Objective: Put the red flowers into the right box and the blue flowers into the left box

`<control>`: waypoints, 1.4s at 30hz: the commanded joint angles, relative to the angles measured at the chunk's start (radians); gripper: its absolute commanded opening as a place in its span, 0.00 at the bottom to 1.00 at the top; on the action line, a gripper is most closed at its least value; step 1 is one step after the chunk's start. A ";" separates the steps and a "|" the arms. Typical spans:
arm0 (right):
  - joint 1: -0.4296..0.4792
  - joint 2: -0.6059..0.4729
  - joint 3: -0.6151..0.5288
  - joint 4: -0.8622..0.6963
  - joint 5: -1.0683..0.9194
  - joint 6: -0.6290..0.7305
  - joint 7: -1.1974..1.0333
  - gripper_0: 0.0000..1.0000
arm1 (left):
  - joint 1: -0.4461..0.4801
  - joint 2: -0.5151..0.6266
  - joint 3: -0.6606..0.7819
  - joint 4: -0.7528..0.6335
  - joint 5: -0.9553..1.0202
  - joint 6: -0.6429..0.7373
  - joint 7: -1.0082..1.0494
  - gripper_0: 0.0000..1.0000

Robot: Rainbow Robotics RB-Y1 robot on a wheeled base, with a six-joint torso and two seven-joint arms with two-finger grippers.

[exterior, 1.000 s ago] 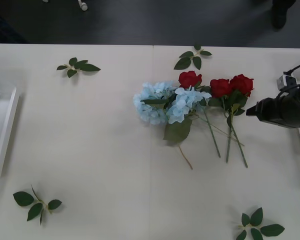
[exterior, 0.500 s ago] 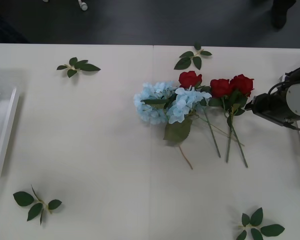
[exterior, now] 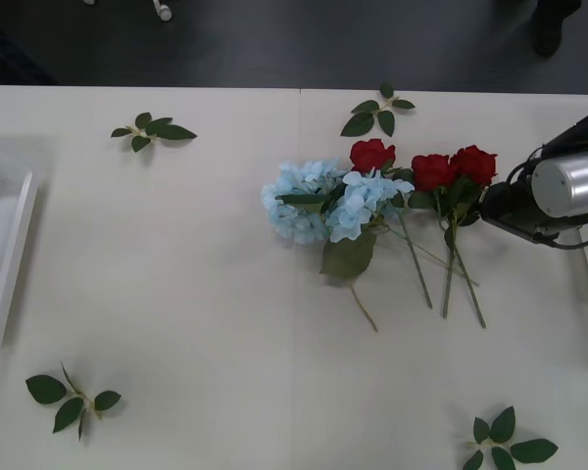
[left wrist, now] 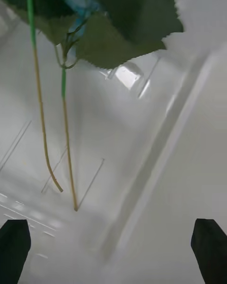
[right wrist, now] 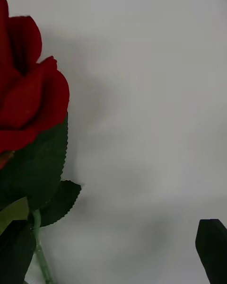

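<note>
Right gripper (exterior: 488,208): jaws spread wide, gripping nothing, two black fingertips (right wrist: 213,248) visible in the wrist view. Arm reaches in from the right table edge, roughly level, its tip just beside the rightmost of three deep-red artificial roses on thin green stems (exterior: 451,171). Pale sky-blue hydrangea clusters (exterior: 323,201) touch the roses on their left.

Left gripper (left wrist: 113,251): jaws wide apart, holding nothing, over the shallow white plastic left tray (exterior: 5,255) with blue-flower stems (left wrist: 66,142) inside. Tray sits at the white table's (exterior: 176,294) left edge.

Loose green leaf sprigs (exterior: 152,130) lie well apart near the corners; bare table between. No readable writing.
</note>
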 commanded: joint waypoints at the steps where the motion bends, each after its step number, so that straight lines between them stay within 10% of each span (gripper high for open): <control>1: -0.041 0.026 0.010 0.045 0.016 -0.057 -0.007 1.00 | 0.062 0.033 0.059 -0.110 0.109 0.002 0.016 1.00; 12: -0.073 0.035 0.093 0.108 0.016 -0.103 0.005 1.00 | 0.054 0.031 0.089 -0.183 0.443 0.017 -0.217 1.00; 28: -0.082 0.061 0.196 0.108 0.093 -0.102 0.008 1.00 | -0.174 0.031 0.076 -0.183 0.566 0.465 -0.703 1.00; 30: -0.082 0.061 0.205 0.108 0.099 -0.102 0.011 0.54 | -0.205 0.031 0.067 -0.183 0.578 0.517 -0.746 1.00; 33: -0.082 0.055 0.204 0.106 0.079 -0.091 0.014 0.54 | -0.234 0.031 0.052 -0.182 0.591 0.568 -0.812 1.00; 34: -0.082 0.054 0.204 0.108 0.077 -0.091 0.014 0.00 | -0.240 0.031 0.049 -0.182 0.592 0.580 -0.834 1.00; 42: -0.082 0.017 0.204 0.106 -0.003 -0.089 0.016 0.00 | -0.297 -0.020 0.024 -0.179 0.594 0.646 -1.036 1.00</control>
